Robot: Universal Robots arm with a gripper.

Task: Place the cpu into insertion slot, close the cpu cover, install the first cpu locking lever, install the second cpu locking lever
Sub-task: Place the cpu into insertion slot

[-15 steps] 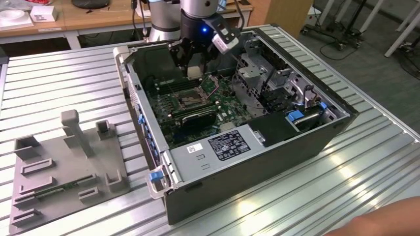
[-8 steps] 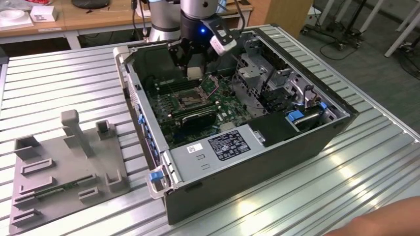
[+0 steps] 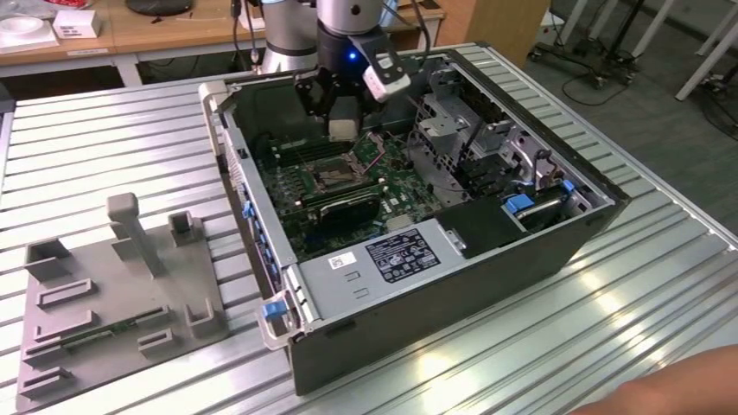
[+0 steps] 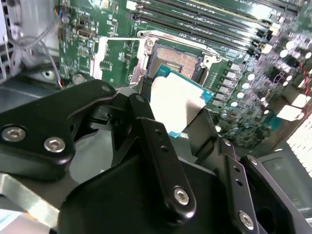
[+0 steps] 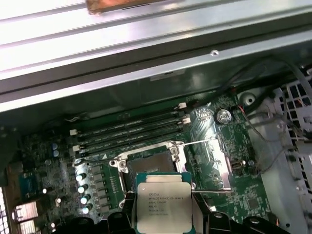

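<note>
My gripper (image 3: 342,111) reaches down into the open computer case (image 3: 461,285) and is shut on the cpu (image 3: 344,130). In the first wrist view the cpu (image 5: 163,204), a silver-grey square chip, sits between the black fingers (image 5: 127,214). It hangs above and just off the insertion slot (image 5: 148,168), whose dark centre is bare. The second wrist view shows the cpu (image 4: 175,100) tilted over the insertion slot (image 4: 178,61). The cpu cover (image 5: 225,165) lies flipped open beside the socket, and two thin locking levers stand free. From outside, the insertion slot (image 3: 327,179) lies below the gripper.
Long black memory slots (image 5: 131,131) run beside the socket. A drive cage (image 3: 455,130) and the case walls close in around the gripper. A grey fixture plate (image 3: 116,294) lies on the slatted table at the exterior view's left. A hand (image 3: 680,389) shows at the lower right.
</note>
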